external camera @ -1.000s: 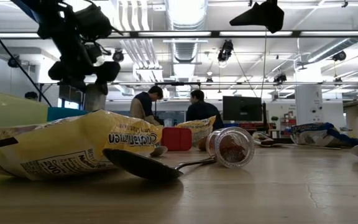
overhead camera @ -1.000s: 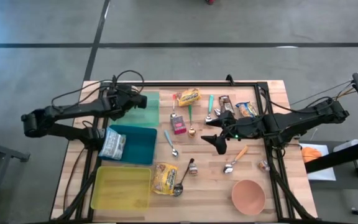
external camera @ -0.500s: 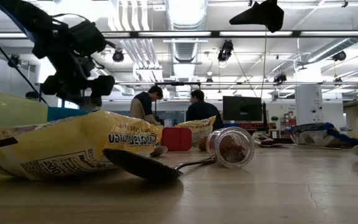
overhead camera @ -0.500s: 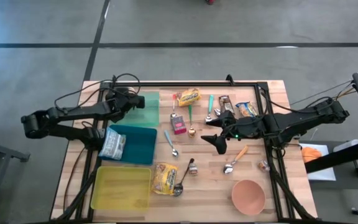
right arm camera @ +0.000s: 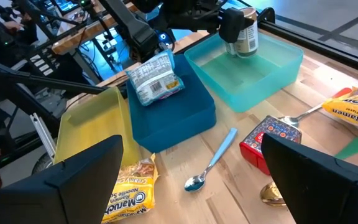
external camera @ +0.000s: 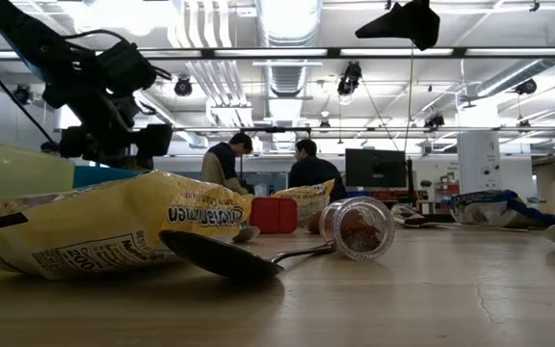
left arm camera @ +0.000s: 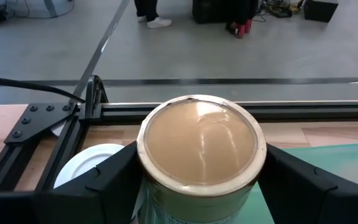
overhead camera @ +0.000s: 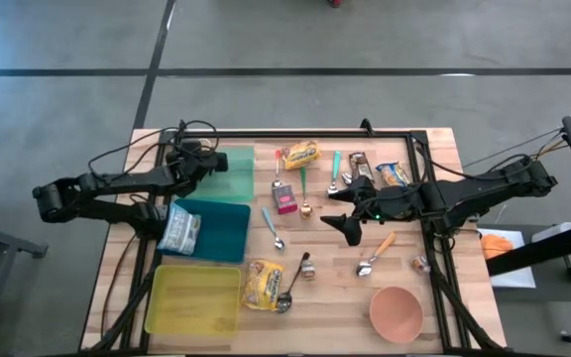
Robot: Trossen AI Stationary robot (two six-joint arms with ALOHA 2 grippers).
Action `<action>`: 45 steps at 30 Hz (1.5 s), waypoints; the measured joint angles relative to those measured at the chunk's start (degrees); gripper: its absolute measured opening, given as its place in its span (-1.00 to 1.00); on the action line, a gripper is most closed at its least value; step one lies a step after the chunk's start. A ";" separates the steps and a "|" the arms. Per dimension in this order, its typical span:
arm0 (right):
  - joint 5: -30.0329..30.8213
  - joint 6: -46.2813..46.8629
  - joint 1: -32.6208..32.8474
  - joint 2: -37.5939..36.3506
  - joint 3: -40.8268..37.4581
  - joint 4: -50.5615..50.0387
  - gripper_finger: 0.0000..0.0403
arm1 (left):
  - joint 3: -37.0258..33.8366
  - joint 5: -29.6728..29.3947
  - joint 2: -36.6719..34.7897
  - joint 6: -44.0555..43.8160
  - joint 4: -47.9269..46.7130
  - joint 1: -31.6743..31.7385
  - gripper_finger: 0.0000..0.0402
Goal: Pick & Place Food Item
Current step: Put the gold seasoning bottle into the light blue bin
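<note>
A can with a tan lid (left arm camera: 197,146) sits upright between the fingers of my left gripper (left arm camera: 197,171), over the far left part of the light green tray (overhead camera: 238,177). The right wrist view shows the can (right arm camera: 245,34) above that tray (right arm camera: 253,68). I cannot tell whether its base touches the tray. My left gripper (overhead camera: 198,164) is shut on the can. My right gripper (overhead camera: 350,226) hangs open above the table's middle, holding nothing. My left gripper pinches the can between its two fingers (left arm camera: 107,180), on opposite sides of the wall just under the lid's rim (left arm camera: 146,186). The fingers come at it slanting down from the table's left side. The can stands upright, lid up.
A blue tray (overhead camera: 228,243) holding a silvery bag (overhead camera: 179,230) lies near the green one, a yellow tray (overhead camera: 194,297) nearer still. Ramen bags (overhead camera: 301,154) (overhead camera: 263,283), a red box (overhead camera: 286,201), spoons, a jar (overhead camera: 307,270) and a pink bowl (overhead camera: 397,312) are scattered about. People stand in the room behind.
My left gripper has sunk toward the green tray with the can, shifting a little toward the table's left edge. It has stayed shut on the can, which remains upright. The right arm has kept still.
</note>
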 joint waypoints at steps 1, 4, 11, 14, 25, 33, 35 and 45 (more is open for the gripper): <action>0.00 0.02 0.00 0.00 0.00 0.02 0.88 | 0.02 0.02 0.00 0.27 0.00 0.00 0.39; -0.01 0.05 0.02 0.00 0.00 0.02 0.88 | -0.03 0.29 0.07 2.30 0.46 0.00 0.39; -0.31 0.24 0.04 0.00 0.00 0.06 0.88 | -0.05 0.73 0.07 2.62 0.30 0.00 0.39; -0.36 0.22 0.07 0.00 0.00 0.06 0.88 | -0.05 1.57 0.07 2.61 0.38 -0.13 0.39; -0.52 0.22 0.07 0.00 0.00 0.09 0.88 | -0.38 3.12 0.28 5.67 0.30 -1.88 0.39; -1.01 0.20 0.07 0.00 0.00 0.06 0.88 | 0.99 0.89 0.26 9.80 -0.41 -1.28 0.39; -1.12 0.20 0.07 0.00 0.00 0.04 0.88 | 2.44 -0.14 0.26 10.38 -2.99 -1.10 0.39; -2.53 -0.19 0.08 0.00 0.00 -0.09 0.88 | 6.79 -0.88 0.22 14.61 -7.20 0.31 0.39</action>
